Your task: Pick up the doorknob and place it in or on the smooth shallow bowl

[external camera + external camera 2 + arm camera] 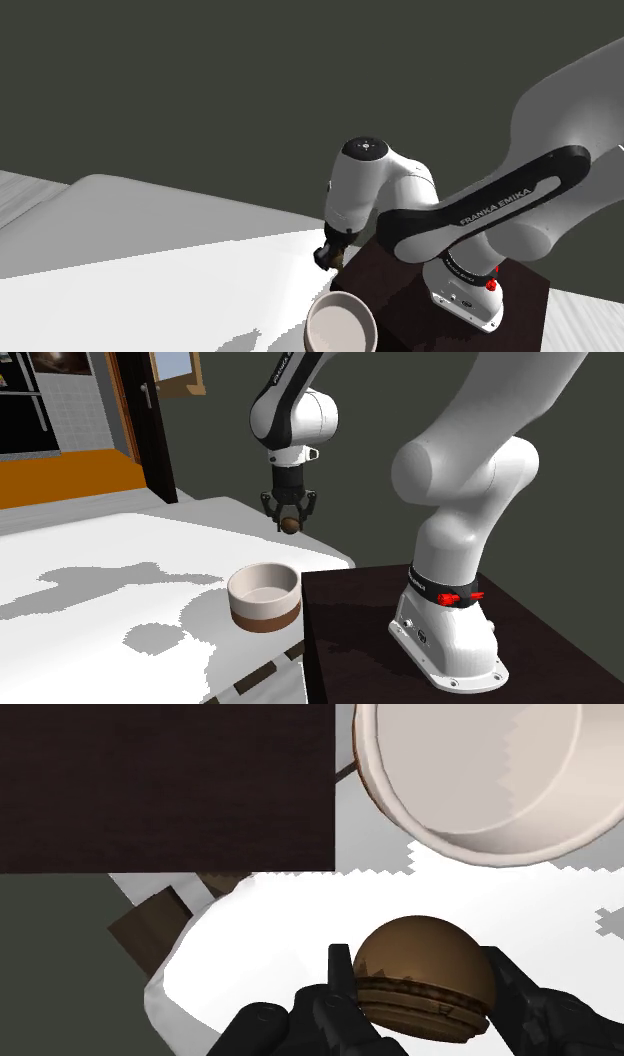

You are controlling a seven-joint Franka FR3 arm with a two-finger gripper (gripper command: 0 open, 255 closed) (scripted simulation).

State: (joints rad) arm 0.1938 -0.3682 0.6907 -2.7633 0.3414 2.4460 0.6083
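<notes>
A round brown doorknob [424, 974] sits clasped between my black fingers [340, 972], lifted off the white surface. In the second exterior view my gripper [290, 522] hangs above the white table with the doorknob [290, 525] in it, beyond the bowl. The bowl [264, 595] is pale inside with a brown band at its base and stands near the table's corner, beside the dark stand. In the shoulder view the gripper [330, 255] is left of the stand, with the bowl [341, 326] below it at the picture's bottom edge. The bowl [470, 779] lies ahead of the gripper in the wrist view.
The dark stand [400, 652] carries the arm's white base [447, 632] close to the bowl. The white table [90, 582] stretches to the second exterior view's left. A dark door [160, 422] and an orange floor [60, 477] lie behind it.
</notes>
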